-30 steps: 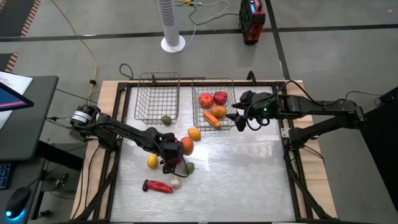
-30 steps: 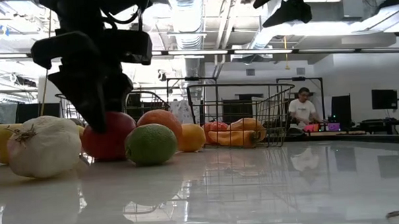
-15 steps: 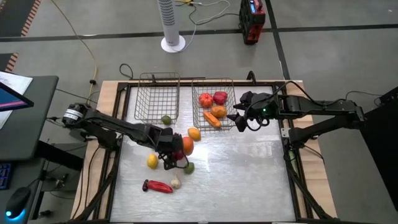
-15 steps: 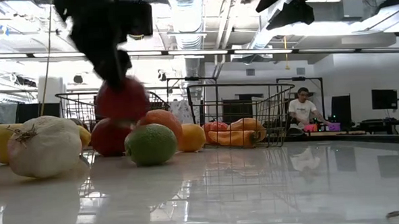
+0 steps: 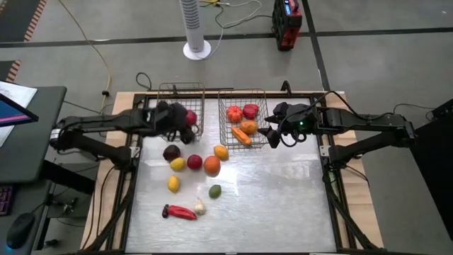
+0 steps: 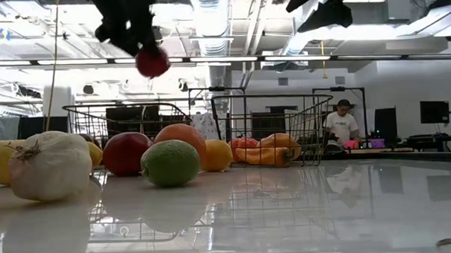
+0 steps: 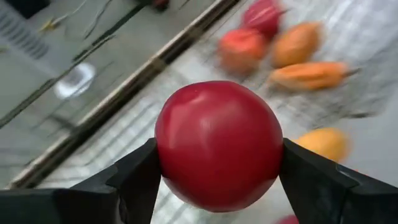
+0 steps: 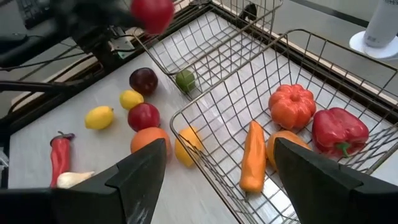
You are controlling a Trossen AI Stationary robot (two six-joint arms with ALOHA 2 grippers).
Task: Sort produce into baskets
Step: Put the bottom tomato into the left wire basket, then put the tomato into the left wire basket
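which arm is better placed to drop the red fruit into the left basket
Left. The left gripper already holds the red fruit above the left basket; the right gripper hangs empty by the other basket.

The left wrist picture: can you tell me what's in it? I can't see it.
The left claw holds a shiny red round fruit between its two dark fingers. Behind it, blurry, lie orange and red vegetables in a wire basket.

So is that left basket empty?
No. The left basket holds one small green fruit; a red fruit hangs above it in the left gripper.
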